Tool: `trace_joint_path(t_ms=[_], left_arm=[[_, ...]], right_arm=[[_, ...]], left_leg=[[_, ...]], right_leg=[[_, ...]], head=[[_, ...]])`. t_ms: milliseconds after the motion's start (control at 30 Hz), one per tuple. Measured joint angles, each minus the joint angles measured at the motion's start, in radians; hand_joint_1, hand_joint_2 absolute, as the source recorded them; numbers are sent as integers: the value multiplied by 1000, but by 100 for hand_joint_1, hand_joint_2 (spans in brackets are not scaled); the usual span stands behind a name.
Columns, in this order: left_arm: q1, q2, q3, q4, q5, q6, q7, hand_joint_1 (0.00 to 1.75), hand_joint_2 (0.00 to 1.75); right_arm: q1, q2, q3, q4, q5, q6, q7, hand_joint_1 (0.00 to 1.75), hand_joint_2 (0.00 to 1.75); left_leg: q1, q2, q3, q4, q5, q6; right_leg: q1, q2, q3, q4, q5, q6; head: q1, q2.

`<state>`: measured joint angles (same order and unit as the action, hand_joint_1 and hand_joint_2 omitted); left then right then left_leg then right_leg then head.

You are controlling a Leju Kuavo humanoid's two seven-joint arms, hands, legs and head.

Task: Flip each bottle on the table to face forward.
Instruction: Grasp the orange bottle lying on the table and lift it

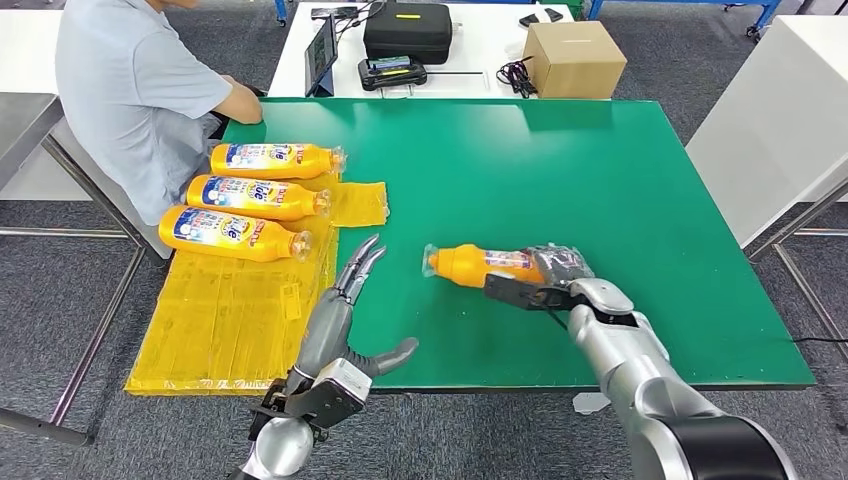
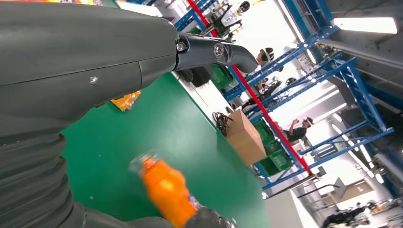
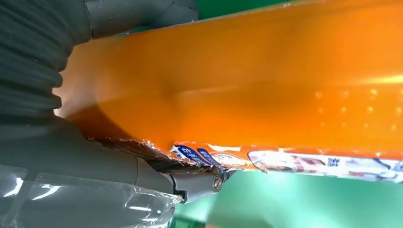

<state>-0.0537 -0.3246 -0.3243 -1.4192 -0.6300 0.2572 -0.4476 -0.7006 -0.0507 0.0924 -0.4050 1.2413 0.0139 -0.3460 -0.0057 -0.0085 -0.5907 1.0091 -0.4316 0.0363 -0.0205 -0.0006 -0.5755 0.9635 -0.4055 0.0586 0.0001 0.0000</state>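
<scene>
A green surface [image 1: 560, 190] stood on grey carpet, with a white table [image 1: 470, 50] behind it carrying a black case [image 1: 407, 30], a cardboard box [image 1: 573, 58] and a tablet [image 1: 321, 55]. A person [image 1: 135, 95] in a light shirt sat at the far left corner.

On the left side of the surface lay a yellow mat [image 1: 230, 315], and three bottles [image 1: 257, 197] lay side by side on its far end, labels up, caps pointing right.

A fourth bottle [image 1: 480, 265] lay on its side on the bare green near the front middle, well apart from the three, its cap end pointing left. The right hand [image 1: 545, 280] gripped this bottle at its base end, fingers [image 1: 510, 292] wrapped around the body. In the right wrist view the orange body [image 3: 247, 80] sat against the palm with the torn edge of the label [image 3: 304, 161] along one side; whether the bottle was touching the surface or just above it could not be told.

The left hand [image 1: 345, 320] hovered at the front edge, just beside the mat, holding nothing, its fingers [image 1: 362, 265] stretched forward and thumb out to the side. The left wrist view showed the held bottle blurred beyond the hand.
</scene>
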Motion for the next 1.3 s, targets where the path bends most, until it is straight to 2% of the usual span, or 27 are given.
trace_joint_path(t_ms=[100, 267, 333, 400, 500, 633, 767, 1100, 1300], left_arm=[[-3, 0, 0, 7, 54, -4, 7, 0, 175], [-6, 0, 2, 15, 141, -8, 18, 0, 175], [-4, 0, 7, 15, 222, -4, 30, 0, 175], [0, -1, 17, 15, 313, 3, 50, 0, 175], [7, -4, 39, 18, 459, 0, 88, 0, 175], [15, -5, 64, 39, 605, -27, 116, 0, 175], [15, -6, 81, 75, 671, -49, 129, 0, 175], [9, -11, 104, 129, 745, -105, 127, 0, 175], [5, -12, 99, 131, 830, -190, 61, 0, 175]], right_arm=[[11, -8, -33, -7, -85, 5, -59, 175, 175], [38, -8, -61, -37, -178, 19, -112, 175, 175], [73, 3, -68, -87, -266, 29, -150, 175, 175], [144, 37, -69, -195, -371, 43, -162, 175, 175], [276, 111, -35, -425, -494, 69, -122, 175, 175], [395, 183, 52, -677, -564, 67, -89, 175, 175], [453, 222, 129, -815, -590, 55, -96, 175, 175], [489, 273, 240, -873, -606, 54, -126, 175, 175], [446, 298, 280, -743, -670, 85, -149, 175, 175]], left_leg=[[0, 1, 1, 0, -1, 0], [1, 4, 3, 0, -1, -1], [1, 4, 3, 0, -1, -1], [2, 4, 2, -1, -1, -1], [3, 2, -2, -1, 0, -1], [4, 0, -7, -1, 0, -2], [4, 0, -10, -1, 0, -2], [3, 0, -11, -1, 0, -2], [4, 0, -11, -1, 0, -2]], right_leg=[[0, 1, 1, 0, 0, 0], [1, 1, 2, 0, 0, 0], [2, 1, 2, 0, 0, 0], [3, 1, 2, 0, 0, 0], [3, 1, -2, 1, 0, 0], [4, 0, -6, 1, -1, -1], [3, 1, -9, 1, -1, -1], [3, 0, -10, 1, -1, -1], [3, 0, -11, 1, -1, -1]], head=[[0, 0], [0, 0], [0, 0], [0, 0], [0, 0], [0, 0], [0, 0], [0, 0], [0, 0]])
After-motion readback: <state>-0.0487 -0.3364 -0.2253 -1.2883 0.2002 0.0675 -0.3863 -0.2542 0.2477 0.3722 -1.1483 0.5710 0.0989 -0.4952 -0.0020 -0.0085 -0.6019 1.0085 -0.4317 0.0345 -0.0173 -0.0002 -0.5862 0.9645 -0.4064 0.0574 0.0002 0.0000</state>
